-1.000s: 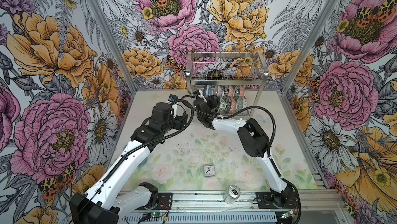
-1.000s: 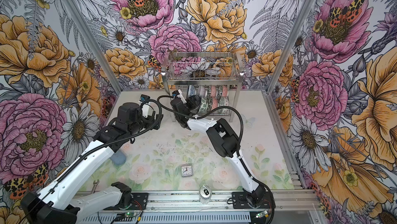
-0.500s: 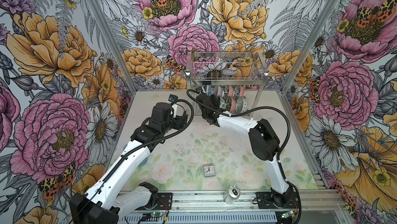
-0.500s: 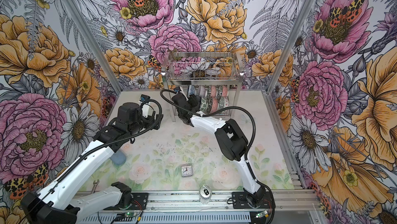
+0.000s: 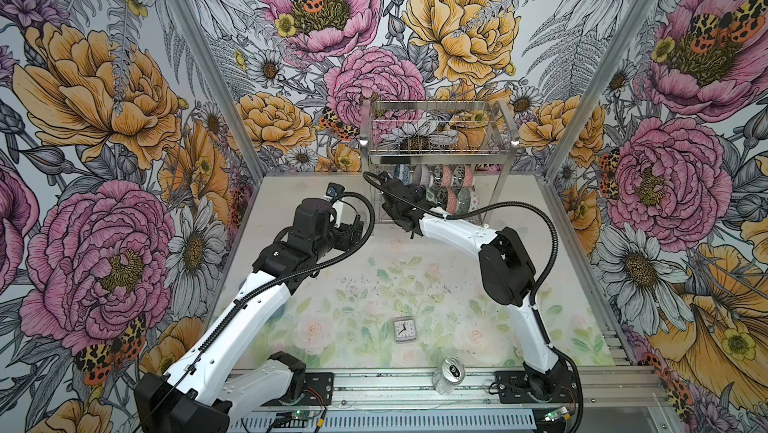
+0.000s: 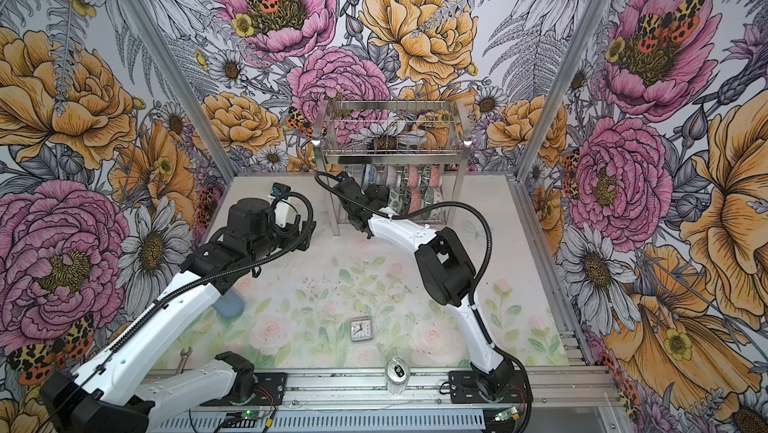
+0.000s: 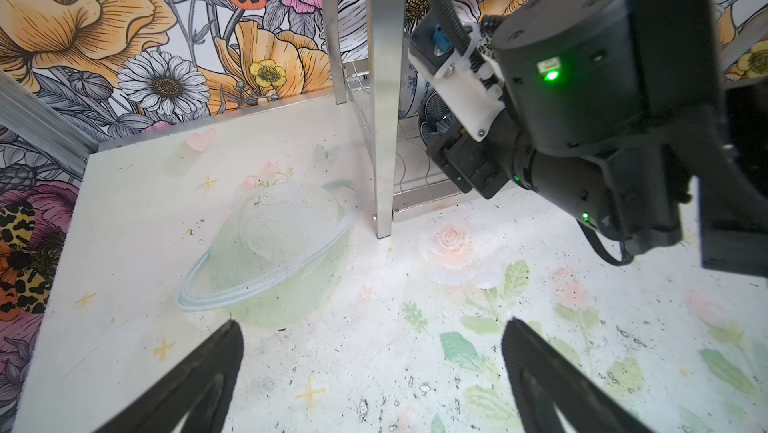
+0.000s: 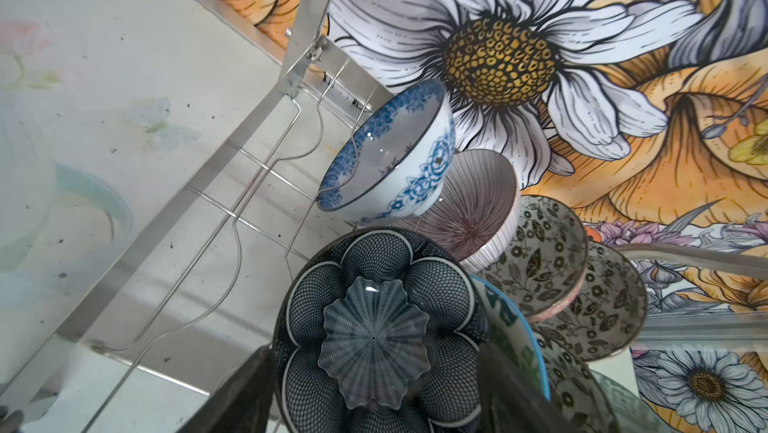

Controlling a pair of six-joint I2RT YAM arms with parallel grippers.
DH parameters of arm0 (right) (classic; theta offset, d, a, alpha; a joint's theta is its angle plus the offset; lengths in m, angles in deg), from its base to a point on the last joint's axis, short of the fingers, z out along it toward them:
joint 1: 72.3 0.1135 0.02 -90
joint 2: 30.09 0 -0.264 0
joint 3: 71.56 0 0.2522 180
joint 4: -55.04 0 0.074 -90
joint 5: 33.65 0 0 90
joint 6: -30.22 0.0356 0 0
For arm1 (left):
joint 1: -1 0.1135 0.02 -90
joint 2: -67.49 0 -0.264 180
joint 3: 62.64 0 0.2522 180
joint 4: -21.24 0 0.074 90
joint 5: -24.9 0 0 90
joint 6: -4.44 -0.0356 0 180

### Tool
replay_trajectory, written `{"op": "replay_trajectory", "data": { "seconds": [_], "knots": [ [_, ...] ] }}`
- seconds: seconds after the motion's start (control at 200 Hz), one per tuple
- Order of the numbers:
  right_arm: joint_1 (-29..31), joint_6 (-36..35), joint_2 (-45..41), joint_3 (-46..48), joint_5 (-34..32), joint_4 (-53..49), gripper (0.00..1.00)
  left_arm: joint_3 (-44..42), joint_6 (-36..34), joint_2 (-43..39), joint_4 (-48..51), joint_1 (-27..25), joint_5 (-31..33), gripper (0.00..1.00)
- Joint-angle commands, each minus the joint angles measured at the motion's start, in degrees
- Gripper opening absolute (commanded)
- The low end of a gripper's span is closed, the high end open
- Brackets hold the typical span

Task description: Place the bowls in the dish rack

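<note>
Right gripper (image 8: 372, 350): jaws spread either side of the dark bowl (image 8: 374, 285) in the rack's lower tier. I cannot tell whether they touch it. Left gripper (image 7: 372, 325): wide open, empty, above bare table (image 7: 124, 244), left of centre in both top views. Rack (image 5: 436, 159): upper centre. Bowls (image 5: 451, 185): I see them on edge, lower tier.

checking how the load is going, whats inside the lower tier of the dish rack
The dish rack holds bowls on edge: blue floral bowl, dark blue bowl, patterned others. Nearer bowls and the right arm hide the rest.
</note>
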Motion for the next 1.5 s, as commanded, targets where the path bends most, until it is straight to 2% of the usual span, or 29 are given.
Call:
{"op": "replay_trajectory", "data": {
  "seconds": [0.0,0.2,0.355,0.725,0.796,0.991,1.081,1.341,1.496],
  "knots": [
    [-0.3,-0.1,3.1,-3.9,1.1,-2.6,0.78,-0.2,-0.2,-0.4,-0.7,0.6,-1.5,0.99],
    [-0.5,0.3,6.6,-7.5,1.8,-3.8,0.76,-0.2,-0.2,-0.2,-0.7,0.7,-1.6,0.99],
    [-0.8,0.9,9.3,-9.5,-0.1,-3.8,0.72,-0.2,-0.2,-0.2,-0.7,0.6,-1.6,0.99],
    [-1.4,1.1,14.0,-13.1,-4.2,-3.8,0.53,-0.2,-0.1,0.1,-0.7,0.9,-1.5,0.99],
    [-1.4,0.6,14.5,-13.8,-4.8,-3.8,0.44,-0.2,-0.1,0.2,-0.7,0.9,-1.6,0.99],
    [-1.4,-1.1,15.3,-15.0,-5.2,-3.7,0.11,-0.2,-0.1,0.2,-0.7,1.0,-1.5,0.99],
    [-1.3,-1.7,15.0,-15.0,-4.7,-3.8,0.00,-0.2,-0.1,0.2,-0.7,1.0,-1.5,0.99],
    [-0.6,-5.0,13.9,-14.4,-3.3,-3.7,0.00,-0.2,-0.1,0.0,-0.7,1.0,-1.5,0.99],
    [-0.1,-8.9,10.8,-11.1,0.5,-1.8,0.00,-0.2,-0.1,-0.1,-0.7,1.0,-1.6,0.99]
  ]
}}
